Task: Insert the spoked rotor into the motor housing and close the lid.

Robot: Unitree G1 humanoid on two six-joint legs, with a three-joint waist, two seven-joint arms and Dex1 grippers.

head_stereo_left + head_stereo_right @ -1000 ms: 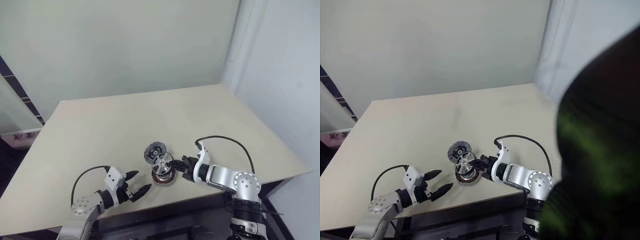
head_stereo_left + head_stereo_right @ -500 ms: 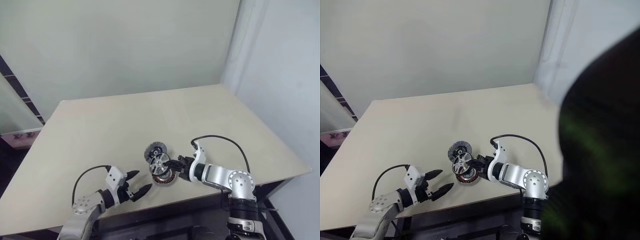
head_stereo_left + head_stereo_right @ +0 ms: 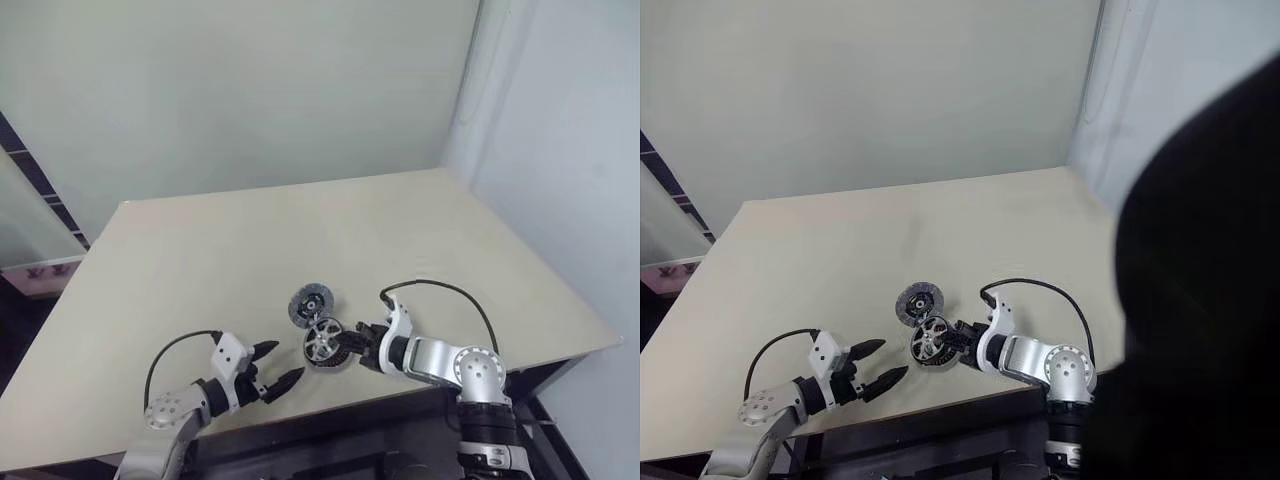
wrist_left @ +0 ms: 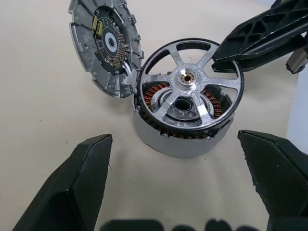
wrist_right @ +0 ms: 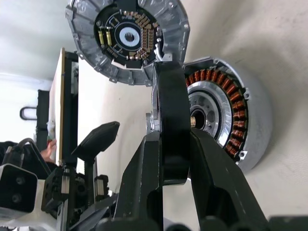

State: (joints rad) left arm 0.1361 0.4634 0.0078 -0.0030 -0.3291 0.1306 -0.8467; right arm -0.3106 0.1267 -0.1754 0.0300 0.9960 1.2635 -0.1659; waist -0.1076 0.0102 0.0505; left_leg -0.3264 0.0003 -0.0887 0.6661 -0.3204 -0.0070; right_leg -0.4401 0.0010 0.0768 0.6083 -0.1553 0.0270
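Lowering: spoked rotor (image 4: 188, 86) now down over the motor housing (image 4: 180, 130), where half a second ago it was held up off it; tilted, near edge seated, far edge riding high.
Meaning for task: insertion looks under way but not finished; likely needs levelling and pressing home before the lid can go on.
Left gripper (image 3: 279, 375): lower left of the head view, fingers spread wide, empty, parked near the table's front edge, unmoved over the last second.
Lid (image 3: 311, 302): centre of the head view, just above and left of the housing, propped up on edge against the housing's rim, inner face with its electronics showing.
Right gripper (image 3: 347, 340): right of centre, clamped on the rotor's rim, one finger on each face, reaching in from the right.
Table (image 3: 200, 260): pale beige, bare around the parts.
In the way: leaning lid touches the housing rim beside the rotor's edge; could crowd the rotor as it seats. Right fingers on the rim must let go before the rotor sinks fully.
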